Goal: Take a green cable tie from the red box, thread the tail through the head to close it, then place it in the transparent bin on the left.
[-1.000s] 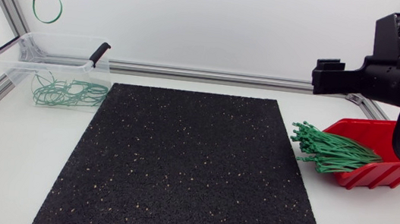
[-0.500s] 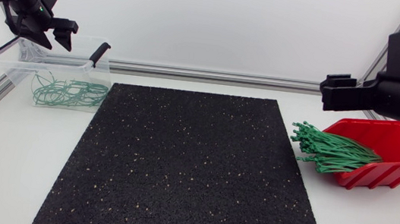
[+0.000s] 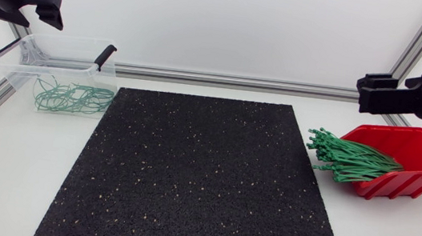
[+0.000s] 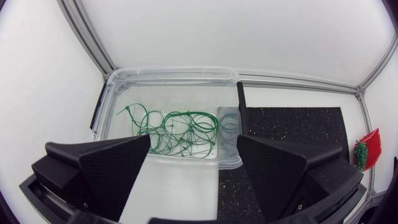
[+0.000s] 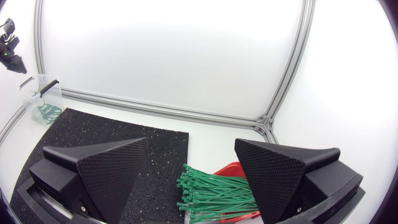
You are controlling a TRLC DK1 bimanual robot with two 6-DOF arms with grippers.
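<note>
The transparent bin (image 3: 20, 62) stands at the back left with several closed green tie loops (image 3: 72, 97) lying in it. My left gripper (image 3: 10, 13) hangs above the bin, open and empty. In the left wrist view the bin's rim (image 4: 174, 73) and the loops (image 4: 180, 130) lie ahead of and below the open left gripper (image 4: 193, 168). The red box (image 3: 412, 155) sits at the right, and a bundle of straight green cable ties (image 3: 351, 159) sticks out of it toward the mat. My right gripper (image 5: 189, 162) is open and empty, high above the ties (image 5: 211, 193).
A black speckled mat (image 3: 196, 173) covers the middle of the table. Aluminium frame rails (image 3: 216, 78) run along the back and side edges. The bin has black clip handles (image 3: 104, 56) on its rim.
The left gripper held a closed green loop above the bin a second ago; it has opened and the loop is gone from it. The right arm has drawn back to the right.
</note>
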